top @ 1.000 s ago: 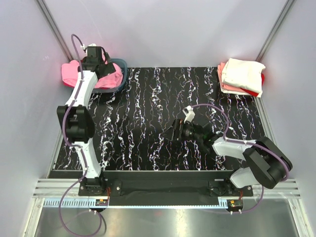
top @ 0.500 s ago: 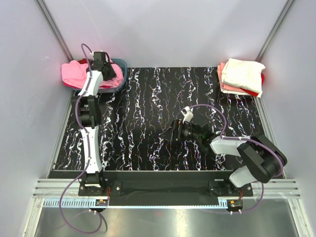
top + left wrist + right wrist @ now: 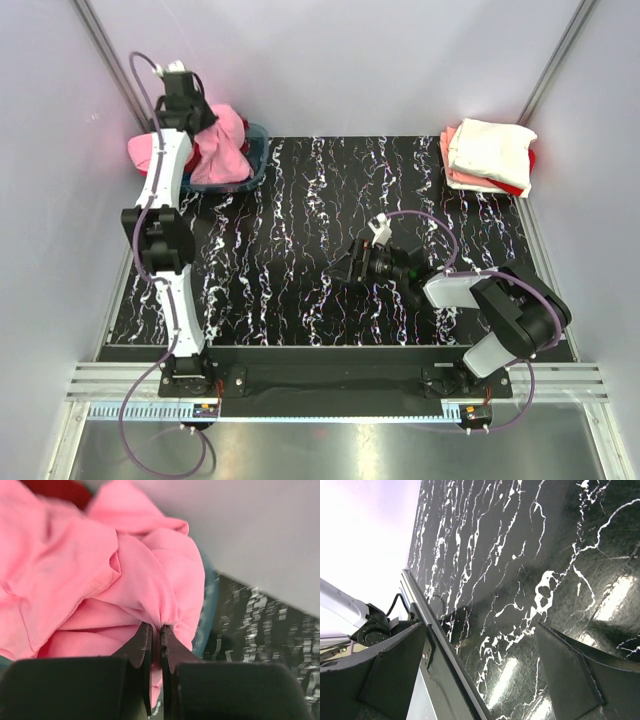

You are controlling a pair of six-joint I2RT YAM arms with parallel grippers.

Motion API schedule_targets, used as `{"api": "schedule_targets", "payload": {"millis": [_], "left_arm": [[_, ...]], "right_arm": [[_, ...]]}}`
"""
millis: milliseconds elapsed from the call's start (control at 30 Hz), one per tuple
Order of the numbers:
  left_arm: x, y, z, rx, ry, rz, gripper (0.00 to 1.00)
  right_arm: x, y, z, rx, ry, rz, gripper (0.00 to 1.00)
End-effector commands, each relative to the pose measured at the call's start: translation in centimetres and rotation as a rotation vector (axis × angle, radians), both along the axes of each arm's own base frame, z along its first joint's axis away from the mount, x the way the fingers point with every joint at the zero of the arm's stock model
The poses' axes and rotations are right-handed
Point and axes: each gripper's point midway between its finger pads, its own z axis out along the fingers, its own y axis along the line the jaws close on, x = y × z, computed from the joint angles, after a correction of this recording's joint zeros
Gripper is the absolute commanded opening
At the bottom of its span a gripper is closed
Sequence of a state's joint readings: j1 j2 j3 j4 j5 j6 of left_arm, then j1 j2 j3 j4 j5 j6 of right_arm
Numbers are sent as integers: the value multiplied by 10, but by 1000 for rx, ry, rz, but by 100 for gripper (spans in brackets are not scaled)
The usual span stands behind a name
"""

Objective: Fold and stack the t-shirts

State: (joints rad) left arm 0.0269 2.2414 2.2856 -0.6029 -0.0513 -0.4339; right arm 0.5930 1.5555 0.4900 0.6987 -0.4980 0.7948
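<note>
Upper left: left gripper [image 3: 156, 630] pinches a fold of pink t-shirt [image 3: 115, 580] over the basin [image 3: 258, 160], likely to lift it out. Centre: right gripper [image 3: 480, 665] hangs wide open. Folded stack [image 3: 488, 152] sits upper right.

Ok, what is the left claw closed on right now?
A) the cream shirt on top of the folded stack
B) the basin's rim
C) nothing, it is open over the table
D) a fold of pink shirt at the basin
D: the left claw pinches a bunched fold of the pink shirt over the basin.
</note>
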Motion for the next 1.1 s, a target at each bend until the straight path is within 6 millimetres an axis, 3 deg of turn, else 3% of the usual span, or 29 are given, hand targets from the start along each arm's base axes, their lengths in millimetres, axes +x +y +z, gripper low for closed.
{"api": "schedule_targets", "payload": {"millis": [0, 100, 167, 233, 367, 533, 600, 733, 767, 800, 833, 900, 1067], "left_arm": [[-49, -17, 258, 21, -585, -22, 0], [-82, -24, 310, 17, -697, -17, 0], [-97, -23, 330, 16, -746, -2, 4], [-98, -18, 329, 30, -744, 20, 6], [-76, -6, 277, 57, -616, 85, 5], [-34, -20, 192, -8, -456, 45, 6], [-20, -47, 151, -41, -386, -43, 7], [-8, -111, 110, 32, -340, -209, 12], [-11, -136, 104, 46, -321, -261, 12], [-10, -147, 115, 61, -345, -288, 12], [-8, -158, 106, 95, -330, -325, 11], [-15, -188, 115, 138, -347, -375, 10], [-33, -212, 154, 247, -434, -372, 7]], "right_arm": [[10, 8, 25, 69, -66, 16, 97], [11, 8, 24, 71, -61, 18, 97], [11, 8, 23, 71, -53, 19, 97], [11, 10, 22, 73, -44, 30, 97], [10, 11, 21, 75, -36, 35, 97], [10, 11, 21, 74, -36, 36, 97], [11, 11, 21, 76, -36, 35, 97], [11, 11, 20, 77, -31, 36, 97], [11, 11, 21, 79, -33, 37, 97], [11, 10, 21, 78, -32, 36, 98], [11, 11, 20, 79, -30, 37, 98], [11, 11, 20, 81, -27, 40, 98], [11, 10, 21, 86, -28, 39, 98]]}}
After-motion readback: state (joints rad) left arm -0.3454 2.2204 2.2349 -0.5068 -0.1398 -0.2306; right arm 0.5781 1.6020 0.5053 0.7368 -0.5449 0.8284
